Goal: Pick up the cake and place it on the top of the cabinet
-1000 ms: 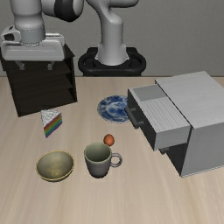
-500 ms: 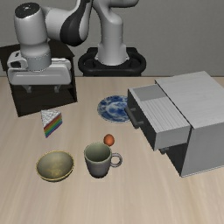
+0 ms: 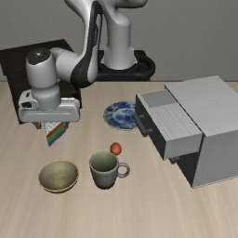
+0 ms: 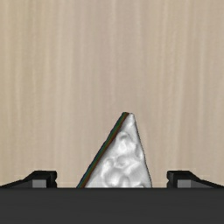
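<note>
A wedge of cake (image 3: 59,135) with white frosting and rainbow layers stands on the wooden table in front of the black cabinet (image 3: 13,67). My gripper (image 3: 51,121) hangs right over the cake and hides its upper part in the exterior view. In the wrist view the cake (image 4: 122,162) lies between my two fingertips (image 4: 39,178), which stand wide apart on either side without touching it. The gripper (image 4: 114,180) is open.
A blue patterned plate (image 3: 119,113) lies at the table's middle. A green mug (image 3: 105,169), a small orange ball (image 3: 115,148) and an olive bowl (image 3: 59,176) sit nearer the front. A grey unit (image 3: 209,121) with an open drawer (image 3: 160,123) stands at the exterior view's right.
My hand has come down from the height of the cabinet's top and forward, and is now low over the cake. The cake has not moved.
</note>
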Motion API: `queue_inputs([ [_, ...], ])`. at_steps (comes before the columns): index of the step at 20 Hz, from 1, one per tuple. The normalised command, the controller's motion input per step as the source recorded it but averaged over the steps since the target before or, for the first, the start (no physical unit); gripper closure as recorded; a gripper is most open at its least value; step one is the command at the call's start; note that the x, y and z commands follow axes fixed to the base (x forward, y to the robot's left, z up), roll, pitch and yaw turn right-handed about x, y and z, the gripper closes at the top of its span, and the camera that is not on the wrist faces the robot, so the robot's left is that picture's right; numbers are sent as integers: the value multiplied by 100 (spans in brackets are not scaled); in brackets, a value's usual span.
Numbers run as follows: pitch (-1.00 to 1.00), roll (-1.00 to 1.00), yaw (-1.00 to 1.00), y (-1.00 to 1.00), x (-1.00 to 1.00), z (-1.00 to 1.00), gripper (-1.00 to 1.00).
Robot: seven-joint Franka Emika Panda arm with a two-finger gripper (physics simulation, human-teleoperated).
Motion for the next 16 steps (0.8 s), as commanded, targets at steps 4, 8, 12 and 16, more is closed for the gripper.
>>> queue_inputs([
  [4,0,0,0,0,0,-100,-100],
  [8,0,0,0,0,-50,0,100],
  [12,0,0,0,0,0,0,100],
  [16,0,0,0,0,0,25,100],
])
